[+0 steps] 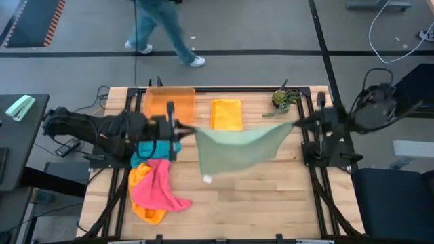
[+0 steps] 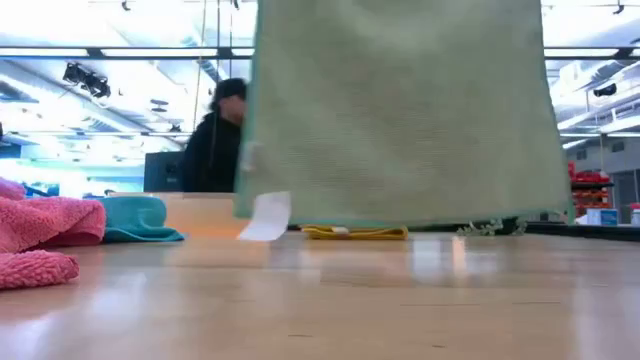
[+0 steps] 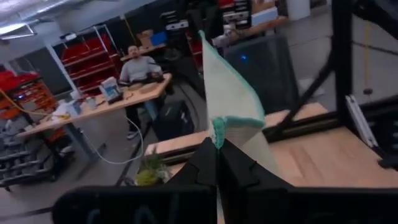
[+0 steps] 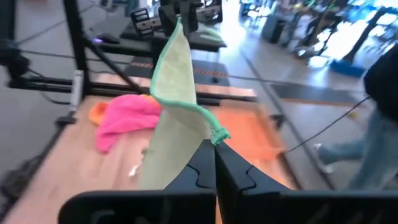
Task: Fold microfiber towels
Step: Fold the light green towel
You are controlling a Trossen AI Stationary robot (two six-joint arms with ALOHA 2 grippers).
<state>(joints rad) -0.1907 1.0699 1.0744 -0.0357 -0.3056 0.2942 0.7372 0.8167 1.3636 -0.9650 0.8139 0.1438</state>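
A sage green towel (image 1: pixel 237 150) hangs spread between my two grippers above the middle of the table. Its white tag (image 2: pixel 266 218) dangles at its lower edge. My left gripper (image 1: pixel 192 129) is shut on one upper corner. My right gripper (image 1: pixel 293 124) is shut on the other. A folded yellow towel (image 1: pixel 226 114) lies flat at the far middle. A pink towel (image 1: pixel 157 186), an orange towel (image 1: pixel 144 207) and a teal towel (image 1: pixel 146 154) lie heaped at the left. My left gripper pinches the green towel's upper corner (image 3: pixel 218 132) between its two fingers, only at the hemmed tip. The fingers come level from the table's left. The towel hangs below, clear of the table. My right gripper pinches the other upper corner (image 4: pixel 217 134) between its two fingers, at the hemmed tip. The fingers come level from the table's right. The top edge (image 1: pixel 244 133) runs between the two grippers with a slight sag.
A translucent orange tray (image 1: pixel 169 103) stands at the far left. A small green plant-like object (image 1: pixel 285 99) sits at the far right. A person (image 1: pixel 159 27) walks past beyond the table's far edge. Bare wood (image 1: pixel 271 203) lies at the near right.
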